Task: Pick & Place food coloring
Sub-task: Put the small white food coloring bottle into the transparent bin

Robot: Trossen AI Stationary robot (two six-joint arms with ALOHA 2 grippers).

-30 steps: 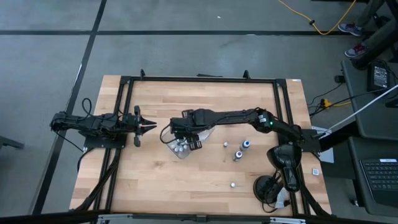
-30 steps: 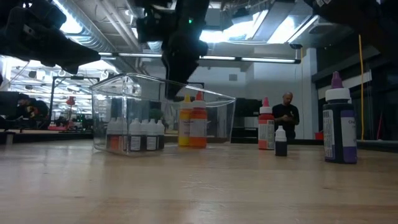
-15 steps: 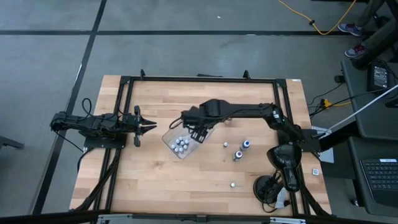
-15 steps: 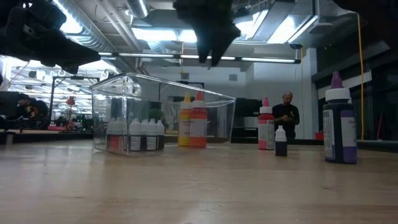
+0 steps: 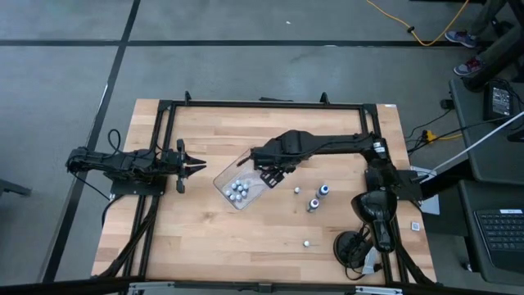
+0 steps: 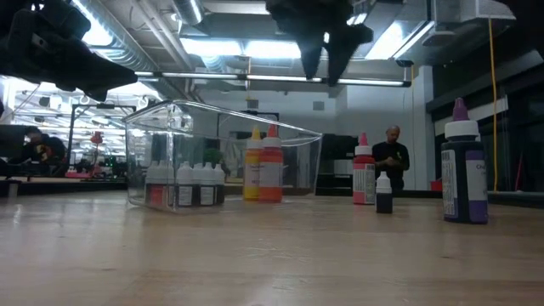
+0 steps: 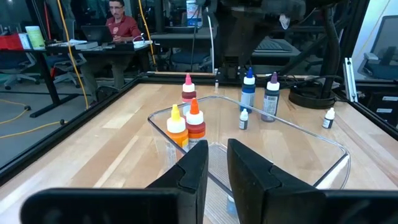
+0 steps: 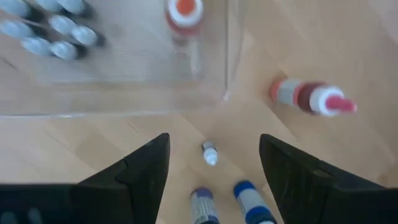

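Observation:
A clear plastic tray (image 5: 223,176) stands mid-table. In it stand several tiny white-capped food coloring bottles (image 6: 183,183) and taller yellow (image 6: 253,166) and orange (image 6: 271,164) ones. On the bare wood to its right stand a red bottle (image 6: 364,170), a tiny dark one (image 6: 384,194), a purple one (image 6: 464,166) and a blue one (image 7: 248,90). My right gripper (image 8: 214,180) hangs open, high above the tray's right corner, with the tiny bottle (image 8: 209,152) below it. My left gripper (image 5: 196,166) waits shut, left of the tray.
One more tiny bottle (image 5: 306,242) stands alone toward the near edge. A black frame (image 5: 262,104) borders the table. People sit at desks in the room behind (image 7: 121,25).
My right gripper has risen out of the tray and moved toward the table's right edge; it is now high over the tray's right corner. The bottles in the tray have stayed where they were.

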